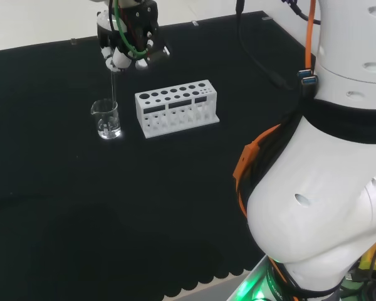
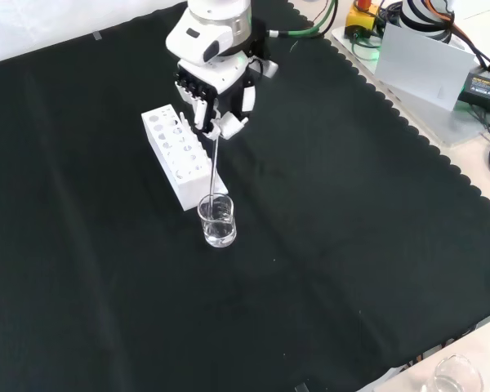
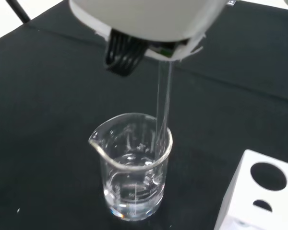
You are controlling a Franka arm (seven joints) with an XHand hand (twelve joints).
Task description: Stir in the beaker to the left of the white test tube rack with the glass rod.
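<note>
Glass rod [image 3: 163, 103], thin, stiff and likely brittle, hangs into the beaker [image 3: 133, 167], pinched at its top by the hand's [image 2: 216, 94] curled fingers.

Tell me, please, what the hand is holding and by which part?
The hand holds the glass rod by its upper end, fingers curled round it; the lower end dips into the beaker.

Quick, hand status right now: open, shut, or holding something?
Hand: shut on the glass rod, whose lower end is inside the beaker.
</note>
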